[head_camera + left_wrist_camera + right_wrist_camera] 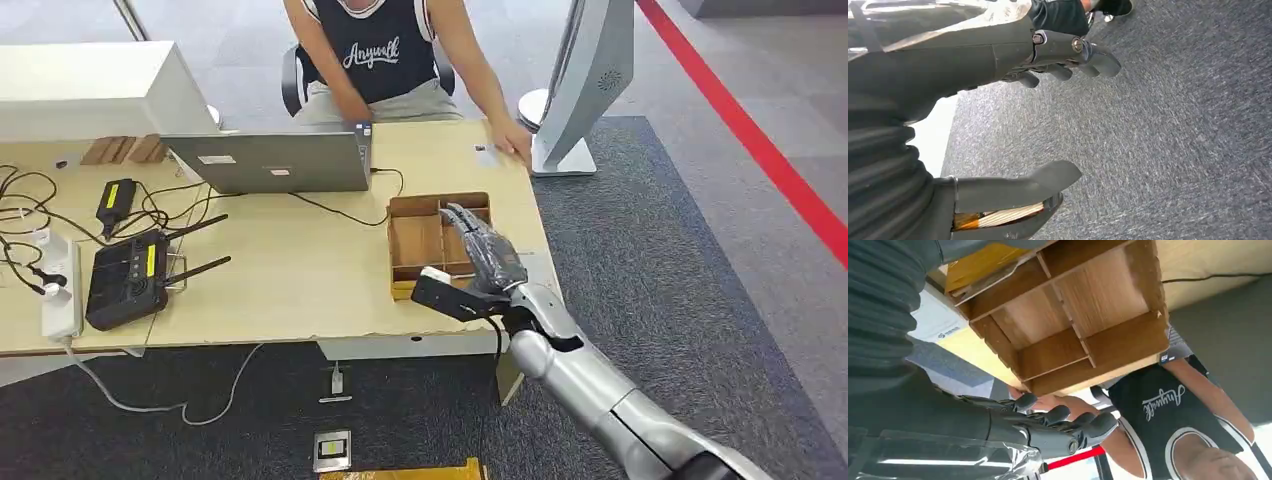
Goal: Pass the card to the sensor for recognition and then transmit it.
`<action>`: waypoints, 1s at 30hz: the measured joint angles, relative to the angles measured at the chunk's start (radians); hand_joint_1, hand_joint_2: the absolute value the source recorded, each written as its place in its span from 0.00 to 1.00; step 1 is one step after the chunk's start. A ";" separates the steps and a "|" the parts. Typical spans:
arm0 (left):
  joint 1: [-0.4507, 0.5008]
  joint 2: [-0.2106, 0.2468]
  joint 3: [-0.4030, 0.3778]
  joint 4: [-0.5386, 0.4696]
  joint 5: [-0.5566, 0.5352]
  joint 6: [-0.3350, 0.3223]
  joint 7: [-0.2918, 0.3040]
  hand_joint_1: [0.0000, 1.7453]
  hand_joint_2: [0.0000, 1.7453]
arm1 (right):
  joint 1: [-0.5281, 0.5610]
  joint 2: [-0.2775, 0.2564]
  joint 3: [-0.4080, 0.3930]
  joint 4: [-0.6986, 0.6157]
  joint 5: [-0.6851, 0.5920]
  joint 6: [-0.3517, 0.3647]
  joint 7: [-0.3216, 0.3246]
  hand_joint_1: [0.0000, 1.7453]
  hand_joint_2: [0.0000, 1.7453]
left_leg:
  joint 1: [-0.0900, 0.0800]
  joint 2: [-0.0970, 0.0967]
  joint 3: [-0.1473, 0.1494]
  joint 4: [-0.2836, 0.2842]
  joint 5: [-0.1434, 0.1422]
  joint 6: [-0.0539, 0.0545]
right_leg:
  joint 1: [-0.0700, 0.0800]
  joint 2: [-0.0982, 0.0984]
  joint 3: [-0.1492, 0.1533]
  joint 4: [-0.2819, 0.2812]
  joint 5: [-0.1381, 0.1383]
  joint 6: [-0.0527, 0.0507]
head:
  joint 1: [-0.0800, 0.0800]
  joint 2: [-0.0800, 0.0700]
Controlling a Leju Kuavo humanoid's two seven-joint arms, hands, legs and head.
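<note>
The right robot hand [487,255] hovers over the wooden box [418,240] on the desk [300,270], fingers spread, holding nothing. The person's shirt [378,45] says "Anywalk".

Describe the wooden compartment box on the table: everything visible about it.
The wooden box is a shallow open tray of light brown wood, split by thin dividers into several compartments, which look empty except for a thin, pale card-like thing in the front one. It lies flat near the table's front right edge, right of the laptop. The right robot hand hovers over its right side; contact is unclear.
</note>
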 joint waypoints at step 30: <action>-0.002 0.000 0.018 0.000 -0.035 0.000 0.009 0.00 1.00 | -0.004 0.018 0.024 0.172 0.183 -0.115 0.058 0.00 1.00 | 0.000 0.000 -0.001 0.000 0.000 0.000 | 0.000 0.000 0.000 0.000 0.000 0.000 | 0.000 0.000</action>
